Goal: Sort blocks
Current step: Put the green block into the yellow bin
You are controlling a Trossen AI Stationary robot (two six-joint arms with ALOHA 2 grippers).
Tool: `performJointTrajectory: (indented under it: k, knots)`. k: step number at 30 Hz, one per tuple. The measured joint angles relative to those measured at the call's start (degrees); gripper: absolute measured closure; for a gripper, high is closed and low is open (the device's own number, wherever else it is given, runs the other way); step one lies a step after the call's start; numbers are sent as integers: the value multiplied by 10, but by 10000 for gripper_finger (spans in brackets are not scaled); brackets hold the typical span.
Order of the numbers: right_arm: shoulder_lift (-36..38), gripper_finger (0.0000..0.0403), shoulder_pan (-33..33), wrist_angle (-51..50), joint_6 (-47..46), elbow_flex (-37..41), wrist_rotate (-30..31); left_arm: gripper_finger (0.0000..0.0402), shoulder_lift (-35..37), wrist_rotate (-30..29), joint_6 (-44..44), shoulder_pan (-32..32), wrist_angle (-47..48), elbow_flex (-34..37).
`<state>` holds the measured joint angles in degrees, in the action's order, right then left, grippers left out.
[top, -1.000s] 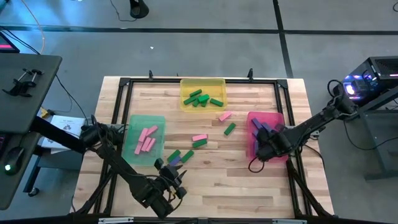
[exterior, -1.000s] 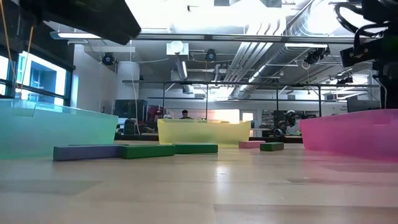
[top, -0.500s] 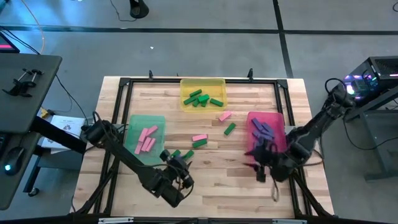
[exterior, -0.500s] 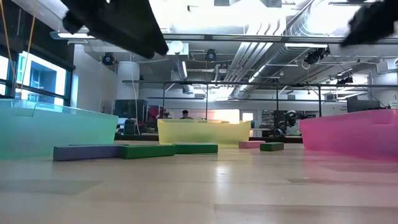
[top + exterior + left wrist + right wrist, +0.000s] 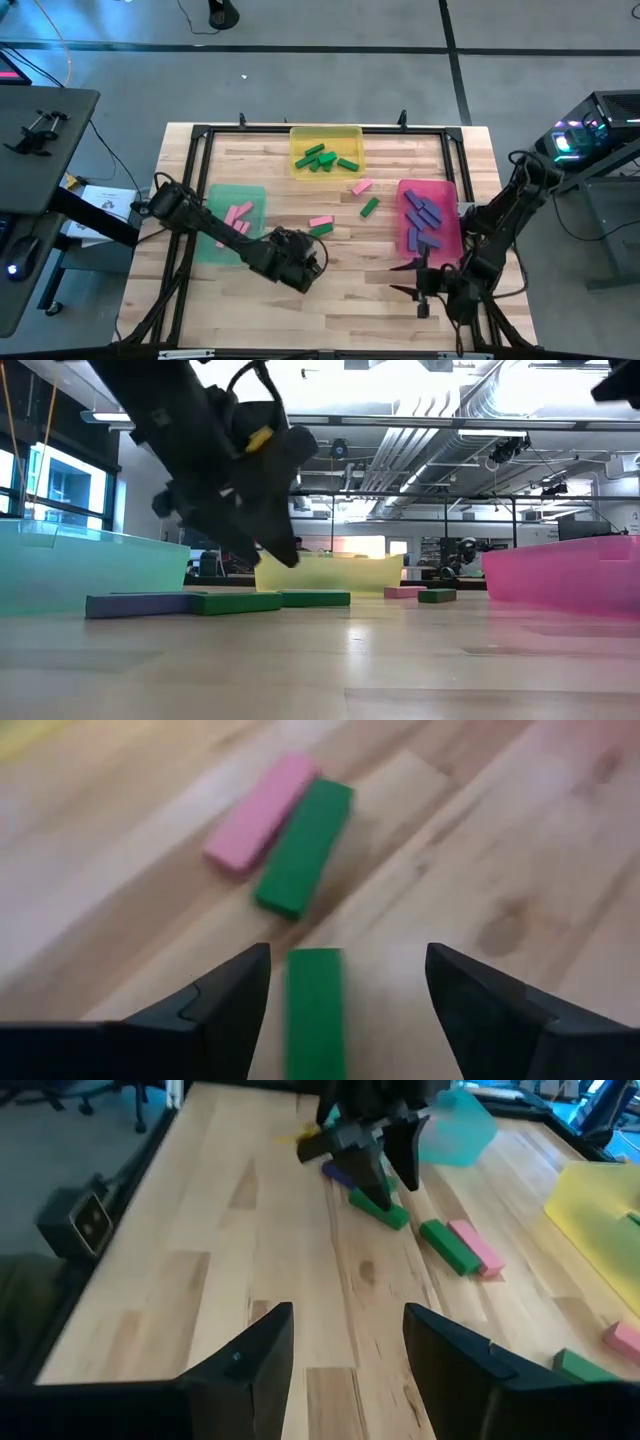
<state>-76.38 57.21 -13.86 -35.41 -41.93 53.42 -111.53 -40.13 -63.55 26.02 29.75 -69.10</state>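
Observation:
My left gripper (image 5: 310, 258) (image 5: 272, 550) hangs open just above the table's middle. Its fingers stand on either side of a loose green block (image 5: 315, 1010) without touching it. A pink block (image 5: 262, 810) and a green block (image 5: 303, 845) lie side by side just beyond. A purple block (image 5: 135, 603) lies flat near the left gripper. My right gripper (image 5: 418, 288) (image 5: 345, 1360) is open and empty near the front edge, pointing toward the table's left. More loose blocks lie farther back: pink (image 5: 362, 186) and green (image 5: 369, 207).
A yellow tray (image 5: 352, 132) at the back holds green blocks. A green tray (image 5: 215, 195) on the left holds pink blocks, and a pink tray (image 5: 405, 190) on the right holds purple blocks. A black frame (image 5: 200, 135) rims the wooden table.
My left gripper has swung from the near edge toward the table's middle and sunk over the loose blocks. My right gripper has drawn away from the pink tray toward the near edge and tipped up from pointing down, so it faces the table's left.

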Motion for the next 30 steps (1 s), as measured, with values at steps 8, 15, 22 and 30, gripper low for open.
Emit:
performJointTrajectory:
  k: [8,15,22,30]
  knots:
    - [-34,229,0,4,-6,0,0,160,0,51,23,-6,-44,41]
    - [-35,229,0,9,-3,0,0,201,-33,56,38,-6,-61,45]
    - [-35,229,0,11,-3,0,0,300,-43,69,62,-7,-67,38]
    - [-35,229,-2,11,-2,0,0,330,2,105,158,-27,121,-60]
